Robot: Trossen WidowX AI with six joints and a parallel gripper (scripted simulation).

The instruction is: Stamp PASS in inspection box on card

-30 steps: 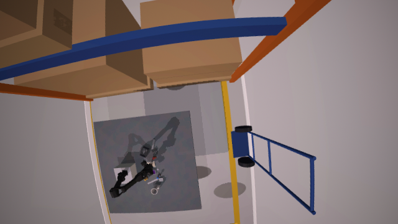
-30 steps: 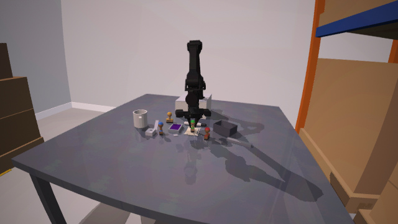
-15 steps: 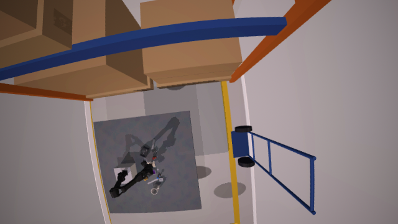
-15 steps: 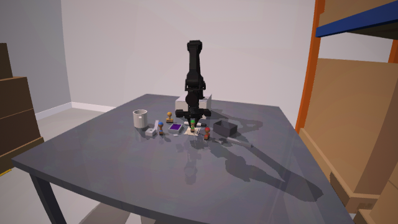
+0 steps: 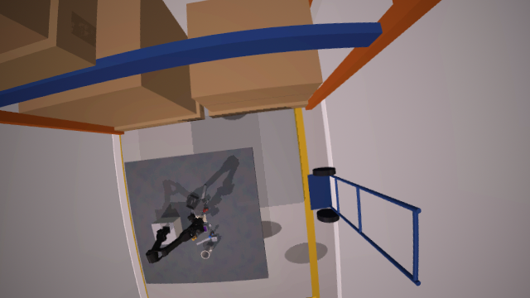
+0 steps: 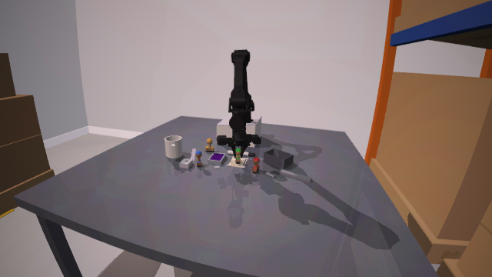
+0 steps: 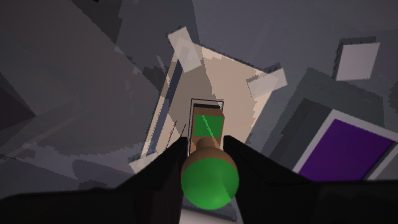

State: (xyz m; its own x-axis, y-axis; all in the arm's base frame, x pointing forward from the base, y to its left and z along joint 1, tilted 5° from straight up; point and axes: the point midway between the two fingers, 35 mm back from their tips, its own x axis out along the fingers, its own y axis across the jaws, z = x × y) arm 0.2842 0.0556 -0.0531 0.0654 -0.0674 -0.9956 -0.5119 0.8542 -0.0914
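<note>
My gripper (image 7: pixel 205 142) (image 6: pixel 238 149) is shut on the PASS stamp (image 7: pixel 208 180) (image 6: pixel 238 153), a wooden stamp with a green knob and a green label, and holds it upright. In the wrist view the stamp's base lies within the thin outline of the inspection box (image 7: pixel 220 103) on the beige card (image 7: pixel 225 75) (image 6: pixel 232 164). In the exterior view the base is down at card level. The ink pad (image 7: pixel 345 150) (image 6: pixel 217 157), purple in a grey frame, lies just beside the card. The arm (image 5: pixel 174 242) is small in the top view.
A red-knob stamp (image 6: pixel 256 163), a blue-knob stamp (image 6: pixel 198 156) and an orange-knob stamp (image 6: pixel 209 144) stand around the card. A white mug (image 6: pixel 173 146), a small white block (image 6: pixel 187 163), a dark open tray (image 6: pixel 278 158) and a grey pen (image 6: pixel 297 176) lie nearby. Shelving with boxes is at the right.
</note>
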